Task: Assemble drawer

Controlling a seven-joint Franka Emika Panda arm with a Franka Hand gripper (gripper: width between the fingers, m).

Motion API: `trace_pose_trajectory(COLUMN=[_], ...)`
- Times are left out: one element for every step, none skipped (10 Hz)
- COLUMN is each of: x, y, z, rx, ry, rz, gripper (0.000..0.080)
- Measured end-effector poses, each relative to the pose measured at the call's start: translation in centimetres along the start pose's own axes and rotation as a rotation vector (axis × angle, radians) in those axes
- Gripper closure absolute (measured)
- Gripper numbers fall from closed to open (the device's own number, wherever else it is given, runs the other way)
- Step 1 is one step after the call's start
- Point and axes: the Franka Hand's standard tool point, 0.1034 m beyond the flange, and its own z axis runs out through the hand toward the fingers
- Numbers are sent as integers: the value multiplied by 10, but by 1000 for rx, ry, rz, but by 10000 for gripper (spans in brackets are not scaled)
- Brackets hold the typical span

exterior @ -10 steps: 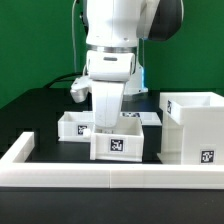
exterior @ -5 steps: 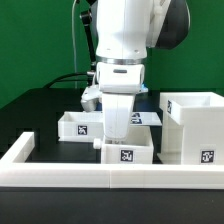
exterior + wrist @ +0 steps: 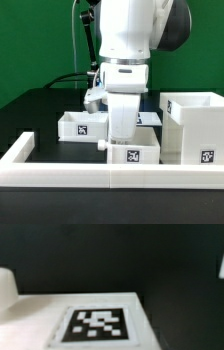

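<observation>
In the exterior view my gripper (image 3: 124, 138) points straight down and is shut on a small white drawer part (image 3: 133, 153) with a black marker tag on its front and a small knob on its left side. The part sits low, just behind the white front rail. A second open white drawer box (image 3: 80, 125) stands to the exterior view's left of it. The large white drawer case (image 3: 195, 125) stands at the right. The wrist view shows the held part's white face and tag (image 3: 97, 325) close up. My fingers do not show there.
A white L-shaped rail (image 3: 60, 168) runs along the front and up the left side of the table. The marker board (image 3: 152, 118) lies behind the gripper. Cables hang behind the arm at the back.
My gripper has carried the white drawer part toward the exterior view's right and lower, closer to the front rail and the large case. The other parts have not moved.
</observation>
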Motion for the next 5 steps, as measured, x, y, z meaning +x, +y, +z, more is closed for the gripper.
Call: trace_pose_trajectory(x=[4, 4, 3, 2, 2], y=[2, 4, 4, 4, 4], z=[1, 1, 1, 1, 1], rx=[0, 3, 3, 4, 4], ry=[2, 2, 2, 2, 2], rz=[-5, -1, 3, 3, 3], gripper=[757, 757, 757, 757, 757])
